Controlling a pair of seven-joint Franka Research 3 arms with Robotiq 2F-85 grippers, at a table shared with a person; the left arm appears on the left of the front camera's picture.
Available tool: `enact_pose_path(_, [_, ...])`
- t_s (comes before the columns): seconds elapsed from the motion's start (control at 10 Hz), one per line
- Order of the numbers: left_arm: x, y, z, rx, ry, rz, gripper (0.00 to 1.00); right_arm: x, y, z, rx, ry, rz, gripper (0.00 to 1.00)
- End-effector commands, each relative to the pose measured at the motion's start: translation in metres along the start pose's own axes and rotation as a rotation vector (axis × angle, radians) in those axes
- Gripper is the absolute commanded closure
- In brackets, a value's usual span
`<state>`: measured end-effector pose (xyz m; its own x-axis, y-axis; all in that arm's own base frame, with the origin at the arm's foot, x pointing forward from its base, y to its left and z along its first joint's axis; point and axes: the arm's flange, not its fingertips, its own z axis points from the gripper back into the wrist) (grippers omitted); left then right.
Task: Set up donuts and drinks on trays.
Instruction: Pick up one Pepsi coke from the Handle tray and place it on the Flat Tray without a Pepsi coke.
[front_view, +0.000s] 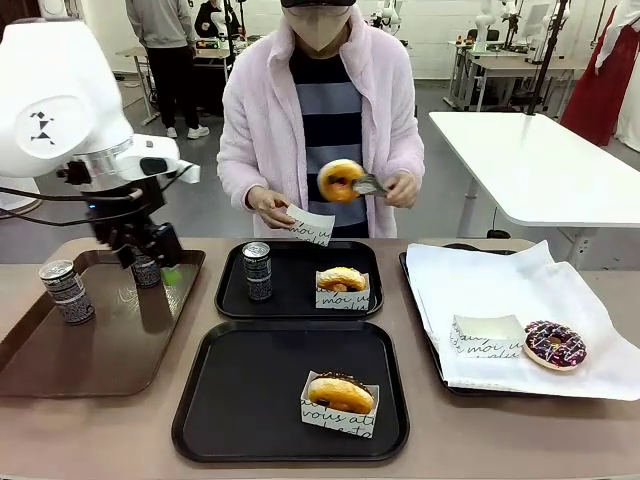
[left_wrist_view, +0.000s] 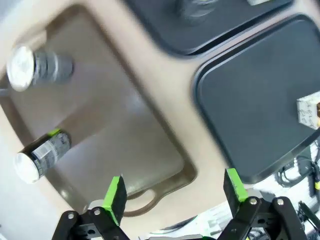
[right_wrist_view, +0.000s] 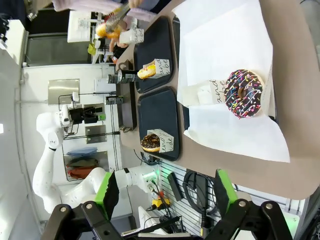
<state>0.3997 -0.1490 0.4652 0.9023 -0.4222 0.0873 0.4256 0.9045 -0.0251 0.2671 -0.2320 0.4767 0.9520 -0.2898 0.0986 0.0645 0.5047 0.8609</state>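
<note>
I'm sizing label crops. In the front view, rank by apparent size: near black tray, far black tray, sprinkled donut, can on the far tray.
1. Near black tray
2. Far black tray; farther off, so the two may really match
3. Sprinkled donut
4. Can; close to the donut, so that order is unsure

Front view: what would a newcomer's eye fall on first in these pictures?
The eye goes first to a donut held up in tongs by the person behind the far black tray. Next, the sprinkled chocolate donut on white paper at the right, and the open left tool over the brown tray with two cans.
</note>
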Motion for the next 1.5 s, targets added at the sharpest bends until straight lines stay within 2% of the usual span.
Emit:
enact_pose_path(0.0, [0.002, 0.074, 0.005, -0.073, 0.069, 0.124, 0.0, 0.0, -0.001, -0.001, 0.022, -0.005, 0.014, 0.0])
enact_pose_path(0.2, [-0.029, 0.136, 0.003, -0.081, 0.076, 0.224, 0.0, 0.0, -0.001, -0.001, 0.022, -0.005, 0.014, 0.0])
enact_pose_path(0.3, [-0.03, 0.162, 0.006, -0.077, 0.075, 0.252, 0.0, 0.0, -0.001, -0.001, 0.022, -0.005, 0.014, 0.0])
enact_pose_path(0.5, [-0.034, 0.192, -0.003, -0.045, 0.05, 0.313, 0.0, 0.0, -0.001, -0.001, 0.022, -0.005, 0.014, 0.0])
enact_pose_path(1.0, [-0.015, 0.196, -0.045, 0.025, -0.002, 0.36, 0.0, 0.0, -0.001, -0.001, 0.022, -0.005, 0.014, 0.0])
enact_pose_path(1.4, [-0.002, 0.194, -0.073, 0.037, 0.042, 0.366, 0.0, 0.0, -0.001, -0.001, 0.022, -0.005, 0.014, 0.0])
